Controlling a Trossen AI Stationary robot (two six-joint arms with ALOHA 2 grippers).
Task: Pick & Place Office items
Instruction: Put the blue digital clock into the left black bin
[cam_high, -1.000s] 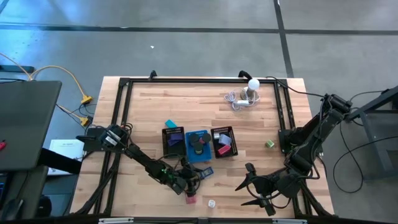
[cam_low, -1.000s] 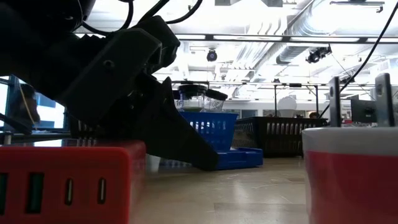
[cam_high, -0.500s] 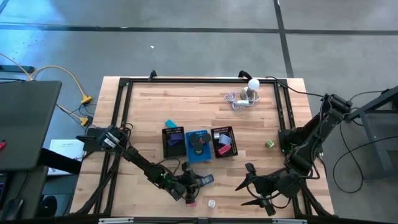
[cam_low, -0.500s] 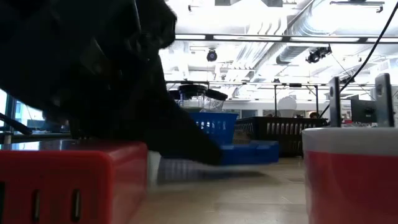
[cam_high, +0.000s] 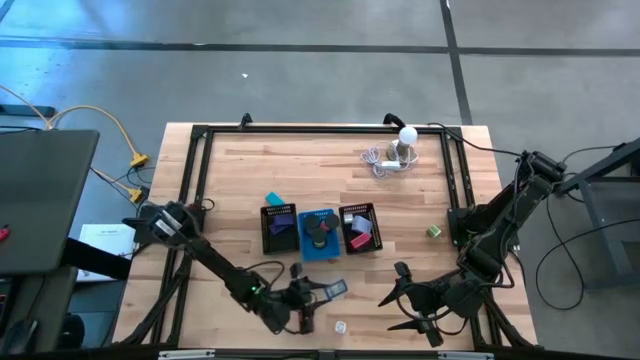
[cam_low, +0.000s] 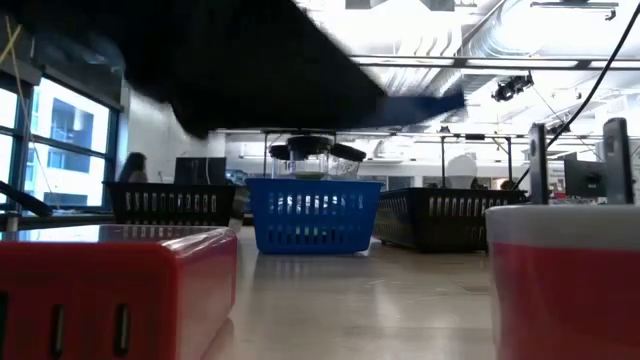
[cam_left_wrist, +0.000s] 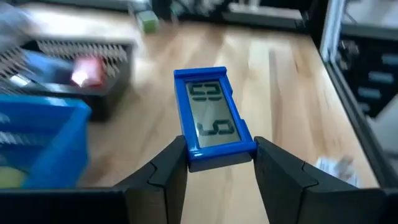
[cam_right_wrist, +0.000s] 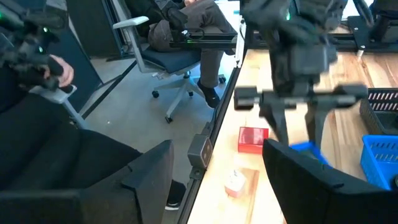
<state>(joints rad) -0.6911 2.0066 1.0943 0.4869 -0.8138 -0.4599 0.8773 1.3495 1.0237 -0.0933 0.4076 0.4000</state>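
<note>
Left gripper: near the front edge of the table, clear of the surface, fingers clamped on the sides of a blue digital clock with a grey display; in the high view the clock juts out ahead of the gripper, in front of the trays. Right gripper: waiting at the front right of the table, fingers spread apart, holding nothing. Blue tray: centre of the table, between two black mesh trays, each holding small items; a purple block lies in the left mesh tray, a pink block in the right one. Teal block: on the wood just behind the left mesh tray. Red block: at the front edge, beside the left gripper, with a small white piece near it. Green item: well apart, on the right side. White bulb with coiled cable: at the back.
</note>
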